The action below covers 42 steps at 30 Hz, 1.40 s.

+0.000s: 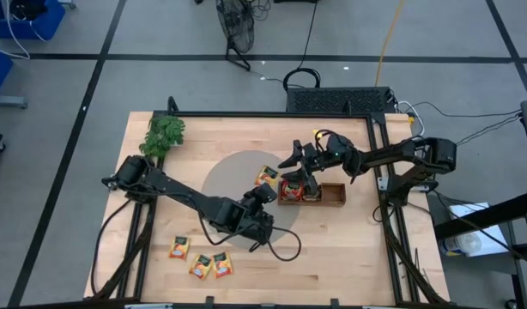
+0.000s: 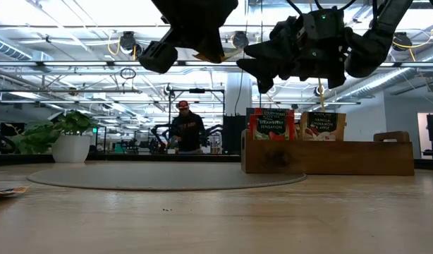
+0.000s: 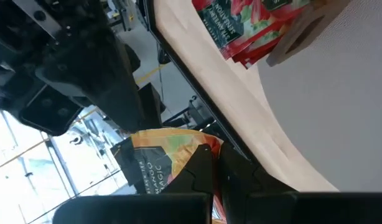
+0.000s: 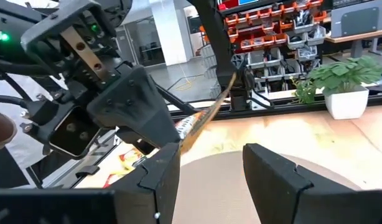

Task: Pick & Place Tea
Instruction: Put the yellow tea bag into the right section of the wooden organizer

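Observation:
An orange-yellow tea sachet (image 3: 157,152) hangs in the air over the grey round mat (image 1: 225,176), with my left gripper (image 1: 263,189) shut on it. My right gripper (image 4: 209,165) stands open and empty above the left end of the brown wooden tray (image 1: 334,196). It is level and pointing toward the left gripper. In the tray, red sachets (image 2: 271,125) and a paler one (image 2: 322,125) stand upright on their lower edges. Three more orange-yellow sachets (image 1: 200,262) lie flat near the table's front left. My left gripper pinches the orange-yellow sachet between its two fingers at its near edge (image 3: 194,158), and the rest of the sachet sticks out past the fingertips. The fingers come slanting from the table's near left, tipped a little downward. The sachet (image 2: 209,51) is tilted and clear of the mat.
A green leafy plant in a white pot stands at the table's far left corner. The tray sits right of the mat, close under the right gripper. The two grippers are near each other over the mat's right part. A person (image 2: 185,130) stands in the room beyond the table.

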Motion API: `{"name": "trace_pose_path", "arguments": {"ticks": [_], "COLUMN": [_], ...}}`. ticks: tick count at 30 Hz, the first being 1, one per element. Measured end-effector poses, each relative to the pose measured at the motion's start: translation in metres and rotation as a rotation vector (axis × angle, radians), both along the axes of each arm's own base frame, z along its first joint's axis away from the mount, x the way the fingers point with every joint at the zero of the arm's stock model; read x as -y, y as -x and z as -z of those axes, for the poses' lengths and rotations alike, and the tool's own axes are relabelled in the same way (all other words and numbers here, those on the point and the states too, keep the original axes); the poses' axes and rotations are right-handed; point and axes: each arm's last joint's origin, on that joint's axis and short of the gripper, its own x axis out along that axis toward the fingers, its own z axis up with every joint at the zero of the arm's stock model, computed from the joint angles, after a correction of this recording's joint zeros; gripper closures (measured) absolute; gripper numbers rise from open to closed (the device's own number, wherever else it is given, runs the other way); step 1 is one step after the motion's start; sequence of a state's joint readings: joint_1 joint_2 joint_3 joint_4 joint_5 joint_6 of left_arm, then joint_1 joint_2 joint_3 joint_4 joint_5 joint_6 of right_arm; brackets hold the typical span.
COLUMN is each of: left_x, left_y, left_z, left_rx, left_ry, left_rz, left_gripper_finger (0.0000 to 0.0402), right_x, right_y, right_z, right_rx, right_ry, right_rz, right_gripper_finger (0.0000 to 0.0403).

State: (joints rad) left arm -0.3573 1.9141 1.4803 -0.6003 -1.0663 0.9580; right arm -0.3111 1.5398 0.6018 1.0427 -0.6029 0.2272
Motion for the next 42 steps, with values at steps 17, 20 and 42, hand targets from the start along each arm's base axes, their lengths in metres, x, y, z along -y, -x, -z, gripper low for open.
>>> {"name": "trace_pose_path", "arguments": {"ticks": [17,20,42], "left_x": [-0.012,-0.012,-0.020], "left_y": [-0.007,-0.008,0.023], "left_z": [0.000,0.000,-0.069], "left_rx": [-0.001,0.001,0.716], "left_ry": [0.065,0.064,0.848], "left_rz": [0.014,0.016,-0.328], "left_gripper_finger": [0.0392,0.0392,0.0182], "right_x": [-0.011,-0.011,-0.030], "right_y": [-0.011,-0.011,-0.004], "right_z": [-0.004,-0.002,-0.010], "right_rx": [-0.038,-0.058,-0.154], "right_ry": [0.015,0.015,0.384], "right_rz": [0.004,0.005,0.344], "right_gripper_finger": [0.0272,0.0308,0.0403]}}
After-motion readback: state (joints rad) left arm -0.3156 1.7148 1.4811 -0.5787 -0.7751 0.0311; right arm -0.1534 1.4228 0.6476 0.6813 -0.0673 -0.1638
